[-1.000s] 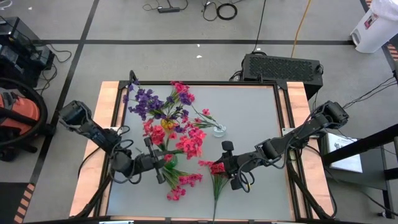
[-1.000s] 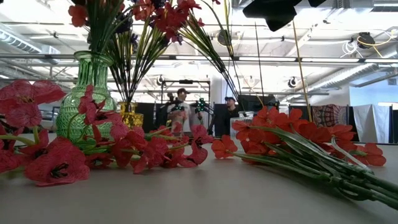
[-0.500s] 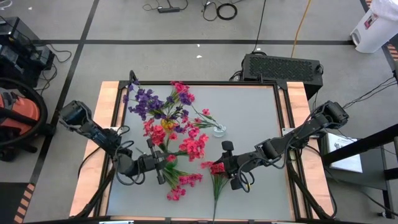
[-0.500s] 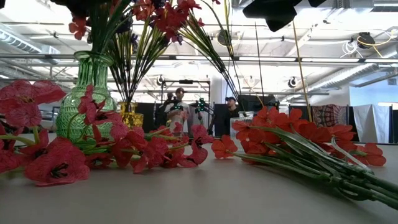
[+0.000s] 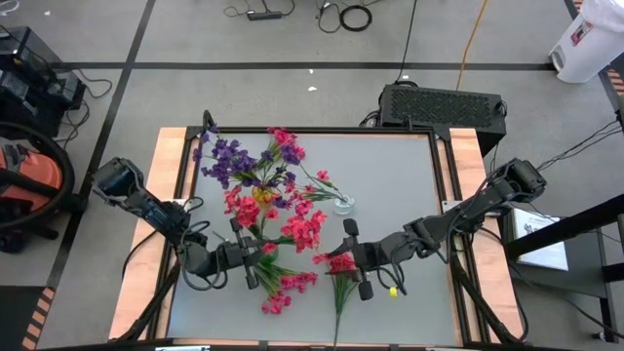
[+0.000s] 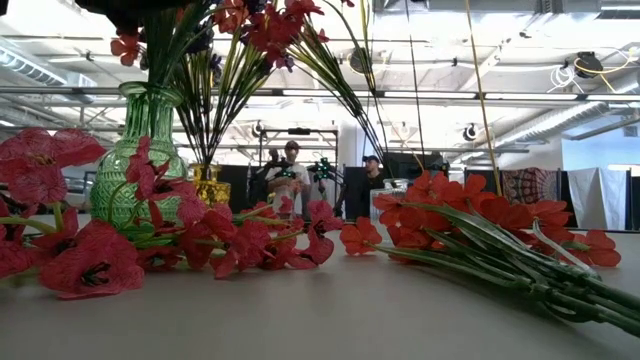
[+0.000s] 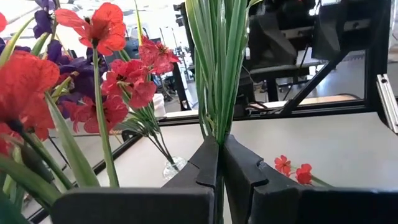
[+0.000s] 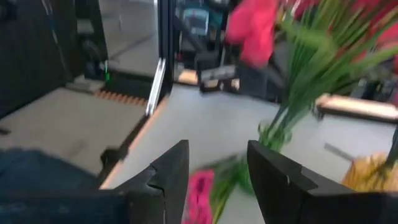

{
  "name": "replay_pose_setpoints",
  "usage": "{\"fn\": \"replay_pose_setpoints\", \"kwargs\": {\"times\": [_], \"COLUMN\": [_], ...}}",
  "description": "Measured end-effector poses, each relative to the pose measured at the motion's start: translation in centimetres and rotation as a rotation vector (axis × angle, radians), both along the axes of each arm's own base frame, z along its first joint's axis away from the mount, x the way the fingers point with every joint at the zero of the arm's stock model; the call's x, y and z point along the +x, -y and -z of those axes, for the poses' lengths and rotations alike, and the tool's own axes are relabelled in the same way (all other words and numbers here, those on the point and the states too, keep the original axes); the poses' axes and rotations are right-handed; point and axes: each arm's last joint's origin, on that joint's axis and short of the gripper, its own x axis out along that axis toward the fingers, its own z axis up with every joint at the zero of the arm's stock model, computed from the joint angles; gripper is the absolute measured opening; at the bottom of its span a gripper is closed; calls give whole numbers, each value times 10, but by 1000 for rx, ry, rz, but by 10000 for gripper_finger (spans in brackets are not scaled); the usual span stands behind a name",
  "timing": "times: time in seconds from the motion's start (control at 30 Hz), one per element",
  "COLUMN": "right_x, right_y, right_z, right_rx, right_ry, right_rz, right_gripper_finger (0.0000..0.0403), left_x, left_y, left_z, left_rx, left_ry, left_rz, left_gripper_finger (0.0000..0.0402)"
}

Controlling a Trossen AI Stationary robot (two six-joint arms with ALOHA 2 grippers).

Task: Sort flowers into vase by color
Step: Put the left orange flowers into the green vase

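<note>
Bouquets [image 5: 258, 180] crowd table centre-left; right half of table [image 5: 409, 195] free.

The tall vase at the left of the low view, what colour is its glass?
Green, clear patterned glass, on the tall vase; the low view shows it best.

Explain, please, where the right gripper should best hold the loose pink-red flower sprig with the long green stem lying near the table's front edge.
Probably on the bare green stem, just below the blossoms of the pink-red sprig, coming from straight above. It lies flat, blossoms toward the right gripper, whose fingers stand open. The stem is thin and free; the blossoms would crush.
</note>
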Motion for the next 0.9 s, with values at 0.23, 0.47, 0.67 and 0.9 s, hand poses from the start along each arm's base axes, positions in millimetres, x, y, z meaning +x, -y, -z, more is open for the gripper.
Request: {"fn": "replay_pose_setpoints", "kwargs": {"times": [0.23, 0.47, 0.67, 0.9], "right_x": [25, 43, 50, 53], "right_y": [6, 14, 23, 31], "right_z": [9, 16, 17, 17], "right_rx": [27, 51, 79, 113], "right_ry": [137, 270, 328, 332], "right_rz": [42, 84, 112, 138], "right_gripper_finger": [155, 155, 155, 155], "left_x": [-3, -3, -3, -3], "left_y": [4, 4, 4, 4], "left_z": [0, 0, 0, 0], "left_rx": [0, 1, 1, 2], "left_ry": [0, 0, 0, 0], "left_rz": [19, 21, 22, 27], "left_gripper_finger": [15, 15, 15, 15]}}
